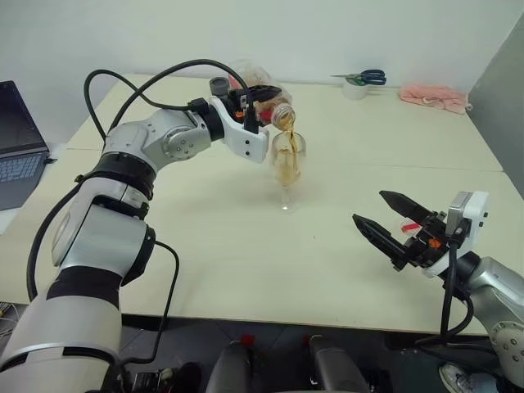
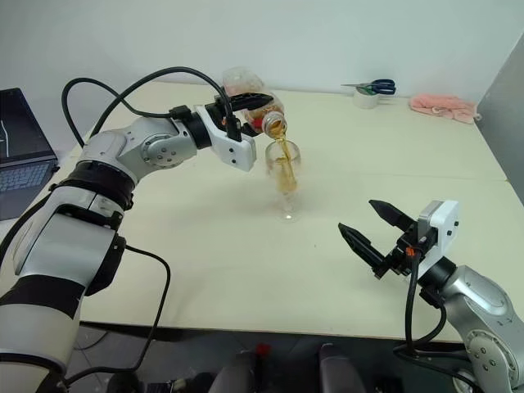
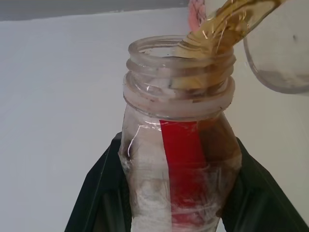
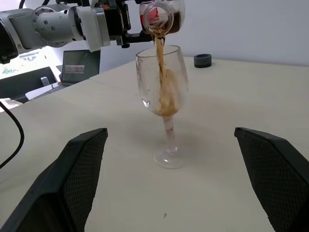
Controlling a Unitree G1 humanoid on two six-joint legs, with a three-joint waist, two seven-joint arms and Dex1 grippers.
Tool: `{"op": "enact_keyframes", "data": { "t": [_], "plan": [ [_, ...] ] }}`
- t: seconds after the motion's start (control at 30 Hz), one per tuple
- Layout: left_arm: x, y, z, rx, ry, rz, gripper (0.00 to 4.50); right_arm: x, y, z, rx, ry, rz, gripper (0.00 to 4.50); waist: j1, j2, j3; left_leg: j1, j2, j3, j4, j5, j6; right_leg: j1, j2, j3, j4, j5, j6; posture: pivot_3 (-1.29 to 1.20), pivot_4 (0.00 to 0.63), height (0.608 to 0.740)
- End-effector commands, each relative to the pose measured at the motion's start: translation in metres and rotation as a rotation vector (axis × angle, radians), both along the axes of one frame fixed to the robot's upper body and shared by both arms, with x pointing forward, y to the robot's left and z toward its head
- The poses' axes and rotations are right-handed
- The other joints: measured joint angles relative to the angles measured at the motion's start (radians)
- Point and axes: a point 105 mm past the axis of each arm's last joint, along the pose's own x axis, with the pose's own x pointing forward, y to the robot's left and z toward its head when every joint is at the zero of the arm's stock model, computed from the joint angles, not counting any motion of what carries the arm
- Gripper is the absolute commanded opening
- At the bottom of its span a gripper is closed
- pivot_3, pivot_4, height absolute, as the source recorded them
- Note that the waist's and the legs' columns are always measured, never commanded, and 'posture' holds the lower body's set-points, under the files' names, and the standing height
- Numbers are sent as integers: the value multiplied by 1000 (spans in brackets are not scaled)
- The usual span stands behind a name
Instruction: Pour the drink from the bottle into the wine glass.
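My left gripper is shut on the bottle, a clear plastic one with a red label strip, tipped mouth-down over the wine glass. A thin amber stream of the drink runs from the uncapped mouth into the bowl, where liquid pools at the bottom. The glass stands upright on the pale table, near its middle. My right gripper hovers open over the table's front right, a short way from the glass, with nothing between its fingers.
A laptop sits off the table's left side. At the far edge, scissors lie on a tape roll, with a pink cloth to their right. Bare tabletop lies between the glass and the front edge.
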Motion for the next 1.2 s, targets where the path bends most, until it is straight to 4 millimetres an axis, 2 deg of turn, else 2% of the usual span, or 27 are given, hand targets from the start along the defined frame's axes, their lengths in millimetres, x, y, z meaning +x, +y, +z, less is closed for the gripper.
{"op": "enact_keyframes", "data": {
  "t": [0.03,0.83,0.97,1.07,1.2],
  "plan": [
    [-4,0,24,-20,-73,-14,1817,-1,2,11,-10,-61,16,4500,0,0,0,0,0,0,0,0,0,0,0,0,0,0,0,0,150,740],
    [-3,5,30,-40,-90,-3,1817,2,3,11,-22,-73,21,4500,0,0,0,1,0,0,0,0,0,1,0,0,0,0,0,0,150,740],
    [1,7,24,-117,6,10,1817,2,6,14,-22,-80,35,4500,0,0,0,1,0,0,0,0,0,1,0,0,1,0,0,0,150,740],
    [4,10,15,-193,127,13,1816,3,8,21,-2,-98,53,4500,-1,0,0,1,0,0,0,0,0,1,0,0,1,0,0,0,150,740],
    [6,13,13,-323,254,3,1814,3,16,35,-34,-127,98,4500,-2,0,0,2,0,1,0,0,0,1,0,0,2,0,0,0,150,740]
  ]
}}
